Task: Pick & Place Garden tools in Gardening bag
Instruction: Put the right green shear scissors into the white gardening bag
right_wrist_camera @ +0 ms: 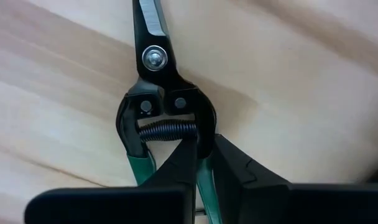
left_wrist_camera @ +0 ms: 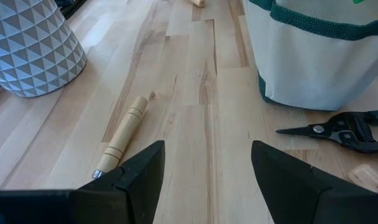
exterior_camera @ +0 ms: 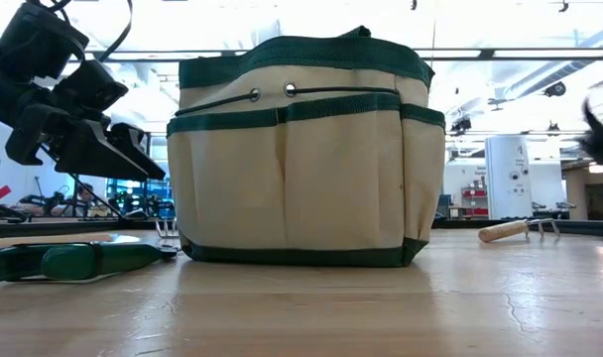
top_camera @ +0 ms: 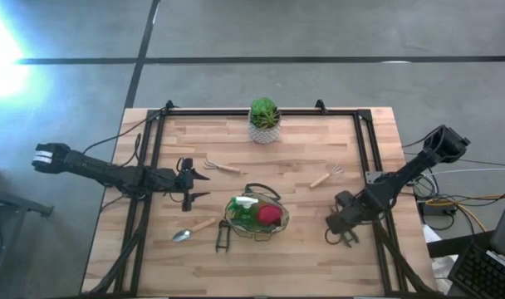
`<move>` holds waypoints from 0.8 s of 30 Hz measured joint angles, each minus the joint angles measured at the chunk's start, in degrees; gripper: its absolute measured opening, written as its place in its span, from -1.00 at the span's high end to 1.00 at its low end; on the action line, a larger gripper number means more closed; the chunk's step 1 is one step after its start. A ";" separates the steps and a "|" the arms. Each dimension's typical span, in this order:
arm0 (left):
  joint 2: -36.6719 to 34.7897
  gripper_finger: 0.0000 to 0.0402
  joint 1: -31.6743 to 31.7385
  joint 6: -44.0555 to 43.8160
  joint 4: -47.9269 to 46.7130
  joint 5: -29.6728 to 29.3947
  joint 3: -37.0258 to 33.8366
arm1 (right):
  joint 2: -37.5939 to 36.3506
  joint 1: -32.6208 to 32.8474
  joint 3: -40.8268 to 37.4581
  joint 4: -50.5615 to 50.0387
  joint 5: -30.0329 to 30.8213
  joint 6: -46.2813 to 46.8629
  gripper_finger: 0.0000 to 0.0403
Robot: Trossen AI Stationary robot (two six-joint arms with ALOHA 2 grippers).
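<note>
The right claw (right_wrist_camera: 204, 163) is clamped on one green handle of the pruning shears (right_wrist_camera: 161, 106), which lie flat on the tabletop (top_camera: 302, 241) at about four o'clock from the gardening bag (top_camera: 257, 216). Gripped by one handle, near the spring, they could pivot or slip out during the lift. The left claw (left_wrist_camera: 207, 171) waits, fingers apart, at nine o'clock of the bag.
</note>
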 joint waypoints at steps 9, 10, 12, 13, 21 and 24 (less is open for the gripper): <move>-0.02 -0.20 -0.01 0.00 -0.13 0.00 0.00 | -0.12 -0.03 4.81 -2.42 5.98 -3.78 0.93; -0.02 -0.20 -0.01 0.00 -0.13 -0.01 0.00 | -0.12 -0.02 5.35 -2.58 7.03 -4.09 0.93; -0.02 -0.20 -0.01 0.00 -0.13 0.00 0.00 | -0.53 -0.02 6.56 -2.10 9.61 -5.21 0.93; -0.02 -0.20 -0.02 0.00 -0.13 0.00 0.00 | -0.63 -0.03 7.01 -2.21 11.27 -6.04 0.93; -0.02 -0.20 -0.01 0.00 -0.51 0.00 0.00 | -0.63 -0.03 9.77 -2.14 26.44 -14.81 0.93; -0.02 -0.20 -0.02 0.00 -0.50 0.00 0.00 | -0.63 -0.03 10.10 -0.86 30.39 -17.80 0.93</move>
